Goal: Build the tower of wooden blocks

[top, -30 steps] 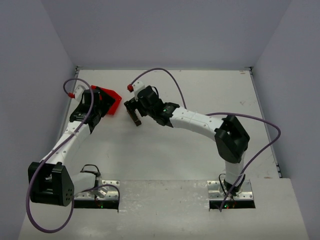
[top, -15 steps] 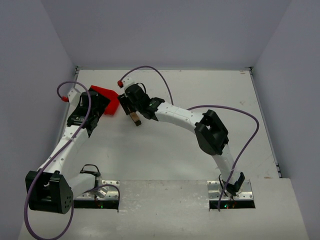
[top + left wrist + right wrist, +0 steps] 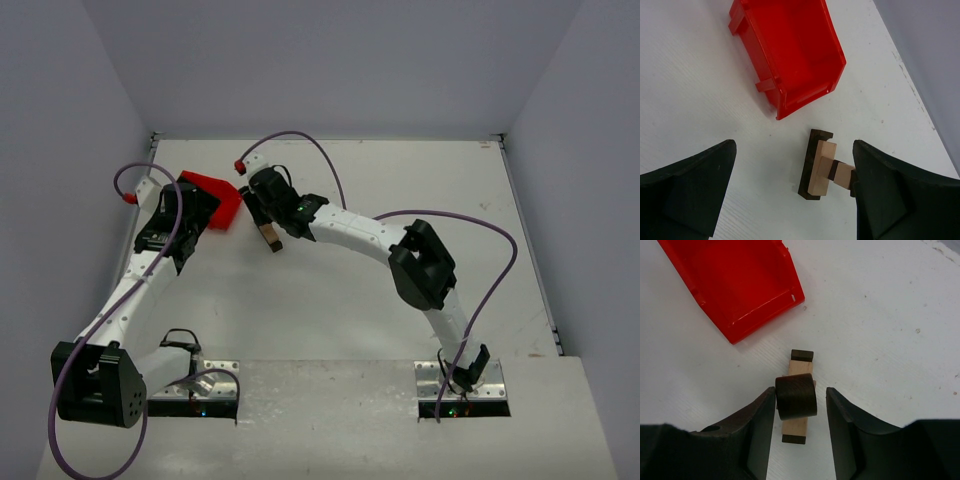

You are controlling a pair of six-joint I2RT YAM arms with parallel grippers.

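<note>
white table (image 3: pixel 330 290). right arm (image 3: pixel 350 230) in same spot as half second ago, reaches more left than one second ago. red bin (image 3: pixel 807 95) near wood block tower (image 3: pixel 821 167), not touching. left gripper (image 3: pixel 794 150) spread wide, holds nothing. right gripper (image 3: pixel 801 392) loose around dark top block (image 3: pixel 796 397), gap on one side.

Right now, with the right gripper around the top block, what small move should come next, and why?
Probably keep closing the right gripper, staying in place. The dark block seems to rest on the tower, yet one finger touches it; lifting now might tip it.
</note>
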